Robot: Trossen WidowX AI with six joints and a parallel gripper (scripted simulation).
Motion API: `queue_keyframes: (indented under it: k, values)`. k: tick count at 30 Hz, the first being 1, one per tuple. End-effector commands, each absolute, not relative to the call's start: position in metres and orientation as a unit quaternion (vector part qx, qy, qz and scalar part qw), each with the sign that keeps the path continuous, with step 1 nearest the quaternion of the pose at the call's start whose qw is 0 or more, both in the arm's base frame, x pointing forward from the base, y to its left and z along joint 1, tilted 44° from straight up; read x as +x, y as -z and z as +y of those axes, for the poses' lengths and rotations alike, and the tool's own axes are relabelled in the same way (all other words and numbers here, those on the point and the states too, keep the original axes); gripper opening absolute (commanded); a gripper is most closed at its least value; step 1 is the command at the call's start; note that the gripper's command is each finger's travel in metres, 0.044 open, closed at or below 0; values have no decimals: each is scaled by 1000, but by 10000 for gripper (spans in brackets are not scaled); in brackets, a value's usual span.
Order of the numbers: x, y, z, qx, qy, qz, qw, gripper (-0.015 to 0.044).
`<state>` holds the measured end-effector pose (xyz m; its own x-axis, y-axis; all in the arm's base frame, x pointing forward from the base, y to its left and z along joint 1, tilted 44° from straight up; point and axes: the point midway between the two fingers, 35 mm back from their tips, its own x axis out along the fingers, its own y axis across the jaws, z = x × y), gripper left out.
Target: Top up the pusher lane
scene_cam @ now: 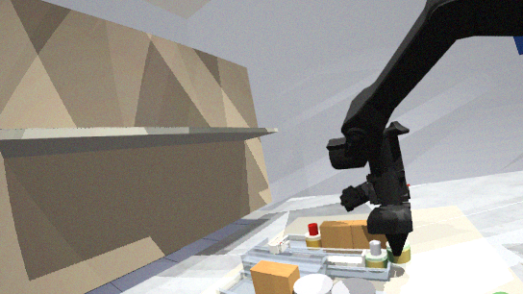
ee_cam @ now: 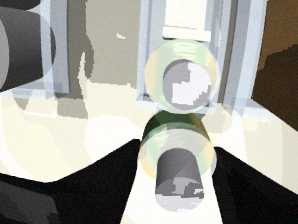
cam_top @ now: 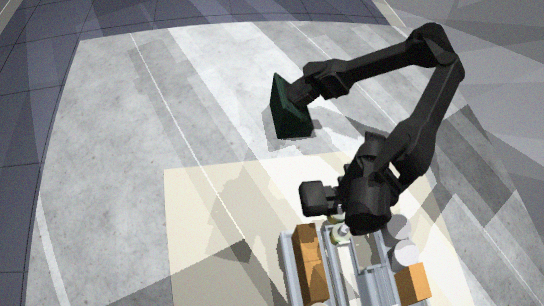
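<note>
My gripper [ee_cam: 176, 149] [scene_cam: 398, 251] is shut on a grey-capped jar [ee_cam: 176, 131] [scene_cam: 407, 253] with a green and yellow band, low in front of the sprung lane. The matching lane jar [ee_cam: 155, 75] [scene_cam: 376, 260] [cam_top: 341, 235] stands at the lane's front end, behind the low front stop [ee_cam: 145, 104]. The white pusher plate [ee_cam: 186, 34] is right behind it. The held jar is outside the lane, in line with it; in the wrist view its far edge meets the lane jar's near edge. Whether they touch, and the held jar's exact height, I cannot tell.
Orange boxes [cam_top: 309, 250] [scene_cam: 336, 235] fill the neighbouring lane. A red-capped jar [scene_cam: 312, 236] stands farther back. Pale round-topped cylinders [cam_top: 406, 252] [scene_cam: 313, 284] and another orange box [cam_top: 413, 282] [scene_cam: 275, 279] are on the other side. Clear lane rails [ee_cam: 242, 65] run alongside.
</note>
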<state>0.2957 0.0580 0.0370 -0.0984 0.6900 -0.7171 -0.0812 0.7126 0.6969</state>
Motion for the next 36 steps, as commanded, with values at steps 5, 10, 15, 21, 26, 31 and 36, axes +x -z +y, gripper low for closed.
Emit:
queue_keyframes:
  k: [5,10,15,21,26,31,36]
  values:
    - [304,-39,59,225,-306,670,638,0]
    - [306,-39,59,224,-306,670,638,0]
    - [308,-39,59,224,-306,670,638,0]
    - [311,-39,60,224,-306,670,638,0]
    - [313,-39,60,224,-306,670,638,0]
    - [314,-40,60,224,-306,670,638,0]
    - [316,-40,60,224,-306,670,638,0]
